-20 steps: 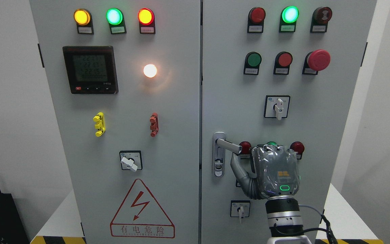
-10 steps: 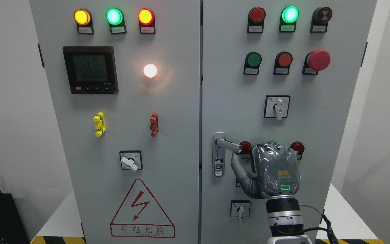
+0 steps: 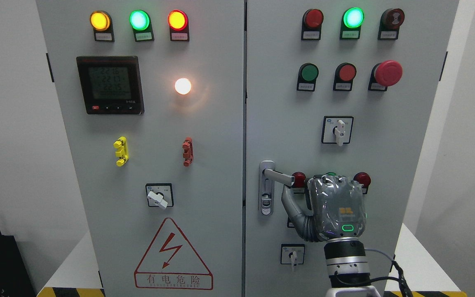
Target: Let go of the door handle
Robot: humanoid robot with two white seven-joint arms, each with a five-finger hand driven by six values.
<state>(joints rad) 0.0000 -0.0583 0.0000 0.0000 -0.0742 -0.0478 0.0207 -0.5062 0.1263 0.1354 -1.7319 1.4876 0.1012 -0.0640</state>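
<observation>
Handle [image 3: 278,176] sticks out right from its plate, level. Right hand [image 3: 335,208] just right of handle, thumb [image 3: 292,206] under its tip; fingers hidden, grip can't tell.

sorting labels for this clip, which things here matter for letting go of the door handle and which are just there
Part of the job:
door handle
right hand, just right of the handle's tip

Just there:
emergency stop button
digital meter
rotary switch
warning triangle sticker
</observation>
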